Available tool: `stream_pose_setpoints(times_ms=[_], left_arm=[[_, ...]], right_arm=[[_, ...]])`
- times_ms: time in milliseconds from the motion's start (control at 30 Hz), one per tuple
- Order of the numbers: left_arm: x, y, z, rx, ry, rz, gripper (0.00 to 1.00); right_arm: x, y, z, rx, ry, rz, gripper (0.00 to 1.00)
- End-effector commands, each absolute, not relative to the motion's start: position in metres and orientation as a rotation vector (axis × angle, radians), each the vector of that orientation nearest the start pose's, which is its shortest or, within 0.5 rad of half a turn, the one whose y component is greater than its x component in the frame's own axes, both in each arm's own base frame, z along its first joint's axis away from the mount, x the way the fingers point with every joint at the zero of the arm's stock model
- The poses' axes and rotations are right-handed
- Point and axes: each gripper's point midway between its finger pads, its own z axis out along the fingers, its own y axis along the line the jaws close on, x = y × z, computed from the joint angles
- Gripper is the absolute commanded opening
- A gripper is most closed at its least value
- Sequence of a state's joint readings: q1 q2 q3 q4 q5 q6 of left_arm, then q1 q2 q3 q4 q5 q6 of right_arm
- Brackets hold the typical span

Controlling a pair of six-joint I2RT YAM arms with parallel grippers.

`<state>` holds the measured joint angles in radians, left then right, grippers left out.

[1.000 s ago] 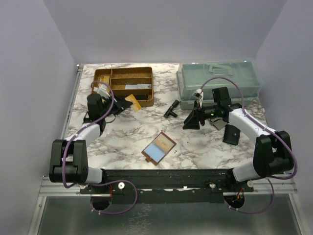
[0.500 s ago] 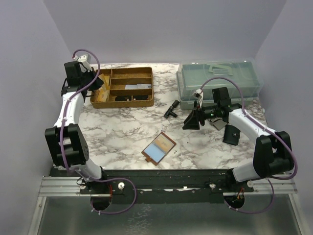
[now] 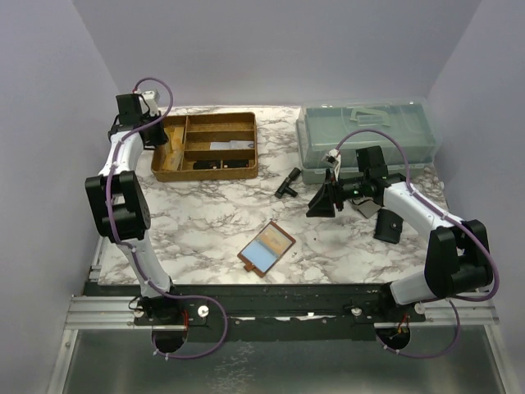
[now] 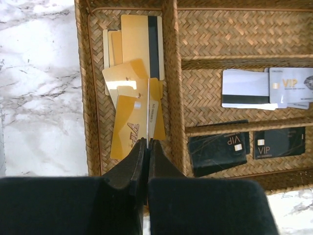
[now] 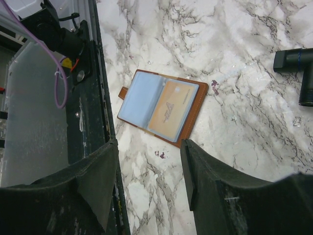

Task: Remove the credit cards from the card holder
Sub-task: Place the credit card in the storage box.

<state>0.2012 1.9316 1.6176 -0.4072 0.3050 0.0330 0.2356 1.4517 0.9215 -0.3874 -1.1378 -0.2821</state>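
My left gripper [image 4: 147,145] is up at the far left, over the left compartment of the woven tray [image 3: 205,117]. It is clenched tight on a tan card [image 4: 153,117], which I see almost edge-on running out from between the tips. Below it lies a loose pile of tan cards [image 4: 132,58]. The compartments to the right hold pale grey cards [image 4: 244,88] and black cards [image 4: 217,152].

The card holder [image 3: 267,249] lies open on the marble table [image 3: 205,222], near the middle and toward the near edge, well apart from both arms. One pocket shows only its light blue lining [image 5: 142,100] and the other an orange-tan card [image 5: 172,110], tucked in.

My right gripper [image 5: 149,161] hangs above the table on the right, jaws spread and grasping nothing — the holder shows between them, lower down. A small black pouch [image 3: 388,226] sits near that arm.
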Motion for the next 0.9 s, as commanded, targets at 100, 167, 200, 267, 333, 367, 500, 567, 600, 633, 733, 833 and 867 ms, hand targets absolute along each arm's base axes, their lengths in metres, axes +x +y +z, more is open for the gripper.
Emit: stream_pose_setpoints(times_ms=[100,167,200,267,333,367,500,567,600,633,733,833,867], left_arm=[[0.529,0.061,0.125,-0.042,2.332,-0.234,0.0],[0.532,0.059,0.121,-0.049,2.337,-0.261,0.0],[0.534,0.058,0.12,-0.055,2.339,-0.27,0.0],[0.536,0.057,0.114,-0.068,2.349,-0.286,0.0],[0.538,0.057,0.11,-0.079,2.359,-0.298,0.0],[0.538,0.056,0.108,-0.084,2.364,-0.304,0.0],[0.542,0.057,0.103,-0.091,2.372,-0.307,0.04],[0.544,0.058,0.101,-0.131,2.377,-0.311,0.11],[0.546,0.06,0.102,-0.145,2.377,-0.3,0.17],[0.547,0.062,0.101,-0.16,2.379,-0.288,0.22],[0.551,0.07,0.107,-0.193,2.366,-0.237,0.37],[0.556,0.078,0.122,-0.216,2.334,-0.182,0.43],[0.557,0.08,0.13,-0.218,2.319,-0.17,0.44]], right_arm=[[0.255,0.219,0.16,-1.023,1.91,1.305,0.61],[0.255,0.219,0.16,-1.022,1.911,1.306,0.61],[0.255,0.219,0.16,-1.023,1.911,1.305,0.61],[0.255,0.219,0.159,-1.023,1.913,1.306,0.6],[0.255,0.218,0.159,-1.023,1.914,1.303,0.61],[0.255,0.218,0.159,-1.024,1.913,1.303,0.61],[0.256,0.218,0.158,-1.025,1.915,1.298,0.6],[0.256,0.218,0.158,-1.024,1.917,1.298,0.61],[0.256,0.218,0.158,-1.024,1.917,1.299,0.6],[0.257,0.218,0.158,-1.025,1.917,1.297,0.61],[0.257,0.218,0.157,-1.025,1.919,1.293,0.61],[0.257,0.218,0.157,-1.024,1.921,1.288,0.61],[0.257,0.218,0.156,-1.024,1.924,1.288,0.61]])
